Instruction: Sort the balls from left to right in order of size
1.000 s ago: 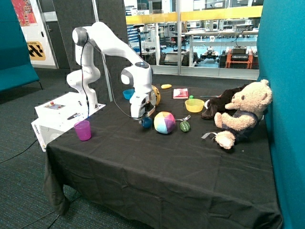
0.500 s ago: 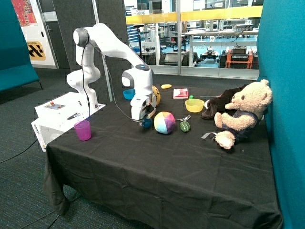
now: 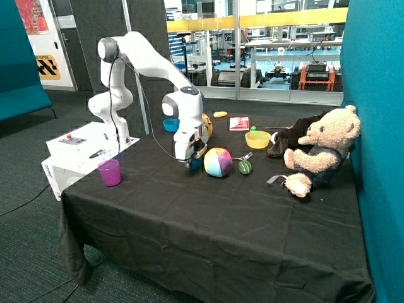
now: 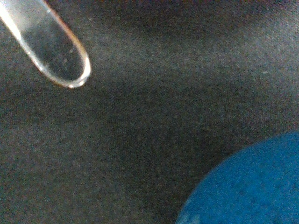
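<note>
Purple cup (image 3: pixel 109 172) standing near the black table (image 3: pixel 208 214) edge, teddy bear (image 3: pixel 320 149) sitting against the teal wall (image 3: pixel 375 126), yellow bowl (image 3: pixel 257 139) and red book (image 3: pixel 238 123) lying behind, blue bowl (image 3: pixel 170 124) sitting farther back.

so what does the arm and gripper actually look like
The arm is glossy white with rounded links and dark grey joint caps, and a thin dark cable hangs alongside it. The gripper is a white block; its one visible fingertip is translucent and rounded.
</note>
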You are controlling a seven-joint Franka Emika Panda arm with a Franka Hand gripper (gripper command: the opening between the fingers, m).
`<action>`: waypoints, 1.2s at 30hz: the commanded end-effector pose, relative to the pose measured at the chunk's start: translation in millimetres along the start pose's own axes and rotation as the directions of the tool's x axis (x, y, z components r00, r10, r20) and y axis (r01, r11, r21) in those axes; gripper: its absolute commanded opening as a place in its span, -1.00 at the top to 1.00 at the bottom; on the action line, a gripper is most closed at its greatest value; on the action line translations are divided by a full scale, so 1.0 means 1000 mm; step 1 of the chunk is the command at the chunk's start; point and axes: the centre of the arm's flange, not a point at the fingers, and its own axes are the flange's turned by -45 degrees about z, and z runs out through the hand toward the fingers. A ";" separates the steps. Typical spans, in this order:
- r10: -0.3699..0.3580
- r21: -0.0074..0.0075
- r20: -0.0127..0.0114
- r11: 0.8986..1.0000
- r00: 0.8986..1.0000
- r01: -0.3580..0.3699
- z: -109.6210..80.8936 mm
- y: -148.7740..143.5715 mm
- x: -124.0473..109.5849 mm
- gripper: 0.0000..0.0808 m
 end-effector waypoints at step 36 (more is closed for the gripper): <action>-0.097 0.000 0.003 0.995 0.995 0.097 -0.044 -0.028 -0.021 1.00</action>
